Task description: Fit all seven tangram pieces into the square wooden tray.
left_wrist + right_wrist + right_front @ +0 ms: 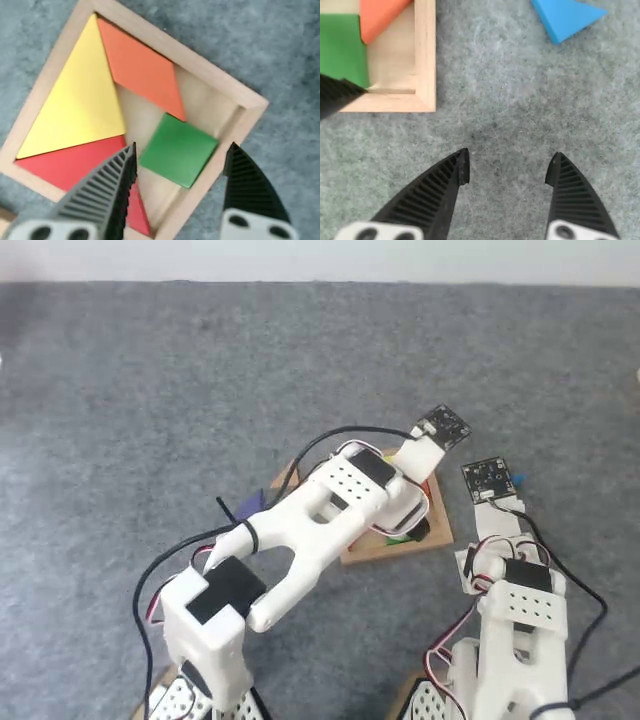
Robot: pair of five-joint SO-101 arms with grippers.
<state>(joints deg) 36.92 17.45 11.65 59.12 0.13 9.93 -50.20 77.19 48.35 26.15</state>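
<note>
The square wooden tray (pixel 250 107) holds a large yellow triangle (pixel 75 110), an orange parallelogram (pixel 142 70), a green square (pixel 177 150) and a red triangle (pixel 65 162). My left gripper (pixel 181 150) hangs open right over the green square, one finger on each side of it. Beside the tray's corner (pixel 425 60), my right gripper (pixel 510 156) is open over bare carpet with nothing between its fingers. A blue triangle (pixel 565 17) lies on the carpet beyond it, outside the tray. In the high view the left arm covers most of the tray (pixel 440 532).
A purple piece (pixel 248 506) lies on the grey carpet just left of the tray, partly under the left arm. The blue triangle (pixel 517 480) peeks out beside the right arm's wrist camera. Open carpet stretches behind and to the left.
</note>
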